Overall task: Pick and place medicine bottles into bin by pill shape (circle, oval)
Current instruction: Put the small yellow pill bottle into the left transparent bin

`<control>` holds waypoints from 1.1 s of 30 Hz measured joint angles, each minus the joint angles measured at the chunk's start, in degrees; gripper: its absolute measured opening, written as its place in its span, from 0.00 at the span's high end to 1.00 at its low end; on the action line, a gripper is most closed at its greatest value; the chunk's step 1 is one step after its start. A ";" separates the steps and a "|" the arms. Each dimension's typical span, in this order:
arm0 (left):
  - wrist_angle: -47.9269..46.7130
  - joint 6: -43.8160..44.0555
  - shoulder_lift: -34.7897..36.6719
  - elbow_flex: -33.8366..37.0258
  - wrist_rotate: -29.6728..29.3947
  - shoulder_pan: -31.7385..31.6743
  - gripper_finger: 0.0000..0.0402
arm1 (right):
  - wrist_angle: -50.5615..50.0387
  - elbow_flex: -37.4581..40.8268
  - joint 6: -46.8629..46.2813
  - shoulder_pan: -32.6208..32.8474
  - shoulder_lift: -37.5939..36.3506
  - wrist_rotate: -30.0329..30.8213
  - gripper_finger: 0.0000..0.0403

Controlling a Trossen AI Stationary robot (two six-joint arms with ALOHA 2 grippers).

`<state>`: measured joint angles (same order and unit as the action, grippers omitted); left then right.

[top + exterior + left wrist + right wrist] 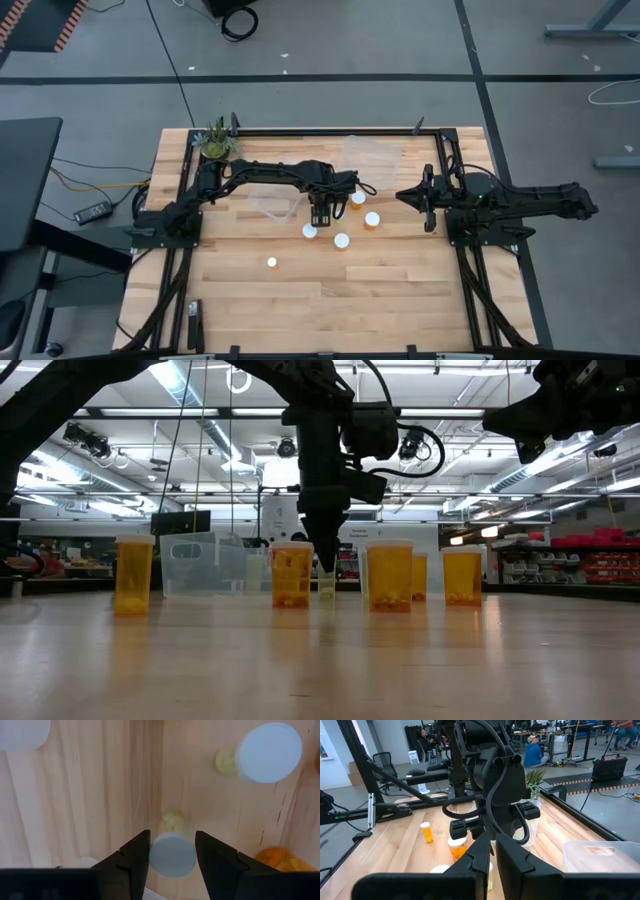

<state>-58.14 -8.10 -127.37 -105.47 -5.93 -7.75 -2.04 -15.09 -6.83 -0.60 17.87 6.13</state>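
Observation:
Several orange medicine bottles with white caps stand upright on the wooden table (pixel 250 290), among them (pixel 310 231), (pixel 342 240), (pixel 372 219) and one apart (pixel 271 262). My left gripper (pixel 320 213) points down at mid-table over one narrow bottle (pixel 172 822), its fingers on either side of that bottle's white cap. In the low view this bottle (pixel 327 586) stands on the table under the gripper (pixel 326 565). My right gripper (pixel 402 195) waits at the right, level and shut, clear of the bottles. My left gripper has the narrow bottle's round white cap (pixel 172 855) between its two fingers (pixel 135 857), which meet the cap's opposite sides. The fingers come from above, pointing down. The bottle stands upright with its base on the table.
Two clear bins lie behind the bottles, one (pixel 373 155) at the far middle, one (pixel 275 205) under the left arm. A small green plant (pixel 215 143) stands at the far left corner. Another bottle's cap (pixel 270 752) is close beside the held one. The near half is bare wood.

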 joint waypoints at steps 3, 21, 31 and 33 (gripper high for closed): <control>-0.52 0.00 0.00 0.00 0.00 0.00 0.63 | -0.01 0.00 0.00 0.00 0.00 0.00 0.91; -4.44 -0.08 0.55 -0.82 0.02 0.00 0.69 | 0.01 0.00 -0.01 0.00 0.00 0.00 0.91; -8.79 0.00 0.74 -7.78 0.02 0.00 0.68 | 0.00 0.00 0.00 -0.01 -0.02 0.00 0.91; -10.02 0.01 0.74 -9.67 0.02 0.00 0.68 | 0.01 0.00 0.00 0.00 -0.02 0.00 0.91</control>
<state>-68.16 -8.09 -126.63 -115.14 -5.91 -7.75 -2.03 -15.09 -6.83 -0.60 17.85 6.13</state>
